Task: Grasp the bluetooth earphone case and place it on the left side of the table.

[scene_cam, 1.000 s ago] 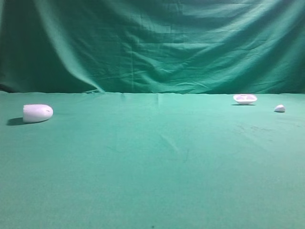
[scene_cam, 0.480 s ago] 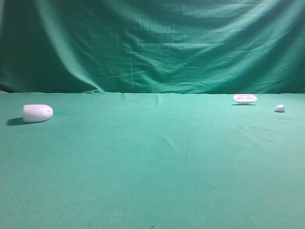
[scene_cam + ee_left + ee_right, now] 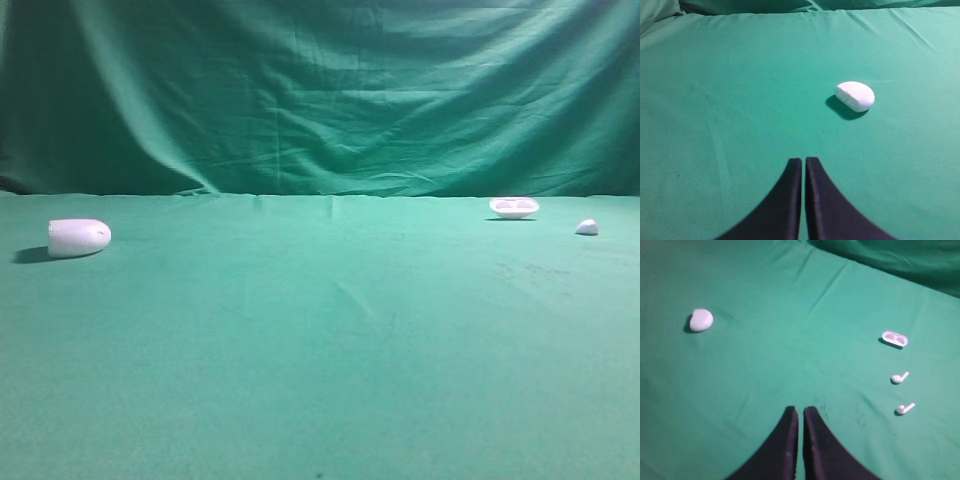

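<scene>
Nothing has shifted since a second ago: the smooth white pill-shaped earphone case [image 3: 79, 237] lies far left on the green cloth table [image 3: 330, 350]. Left gripper [image 3: 803, 162] and right gripper [image 3: 800, 412] are clenched, empty.
</scene>
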You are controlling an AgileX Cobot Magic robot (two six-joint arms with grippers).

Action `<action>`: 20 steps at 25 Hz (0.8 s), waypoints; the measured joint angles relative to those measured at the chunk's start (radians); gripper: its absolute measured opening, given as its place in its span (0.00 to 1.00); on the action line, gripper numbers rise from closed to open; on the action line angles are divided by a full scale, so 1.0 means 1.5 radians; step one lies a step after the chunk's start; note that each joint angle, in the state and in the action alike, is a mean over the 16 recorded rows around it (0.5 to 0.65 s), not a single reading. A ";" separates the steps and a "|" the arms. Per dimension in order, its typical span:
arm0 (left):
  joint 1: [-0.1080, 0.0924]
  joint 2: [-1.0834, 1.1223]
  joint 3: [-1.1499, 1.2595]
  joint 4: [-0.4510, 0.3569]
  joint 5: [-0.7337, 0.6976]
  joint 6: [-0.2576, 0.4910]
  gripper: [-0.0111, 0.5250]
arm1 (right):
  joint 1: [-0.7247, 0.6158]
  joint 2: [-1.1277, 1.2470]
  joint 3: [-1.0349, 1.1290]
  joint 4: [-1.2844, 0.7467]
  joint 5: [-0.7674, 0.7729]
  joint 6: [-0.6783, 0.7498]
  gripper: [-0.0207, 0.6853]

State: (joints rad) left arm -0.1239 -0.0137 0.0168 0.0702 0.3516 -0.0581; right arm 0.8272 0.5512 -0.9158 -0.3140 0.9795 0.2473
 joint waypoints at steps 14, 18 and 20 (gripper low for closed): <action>0.000 0.000 0.000 0.000 0.000 0.000 0.02 | -0.083 -0.082 0.058 0.078 -0.051 -0.085 0.03; 0.000 0.000 0.000 0.000 0.000 0.000 0.02 | -0.166 -0.095 0.101 0.081 -0.086 -0.096 0.03; 0.000 0.000 0.000 0.000 0.000 0.000 0.02 | -0.213 -0.107 0.133 0.081 -0.107 -0.099 0.03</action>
State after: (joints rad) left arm -0.1239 -0.0137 0.0168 0.0702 0.3516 -0.0581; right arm 0.5071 0.3901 -0.7165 -0.1922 0.8188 0.0986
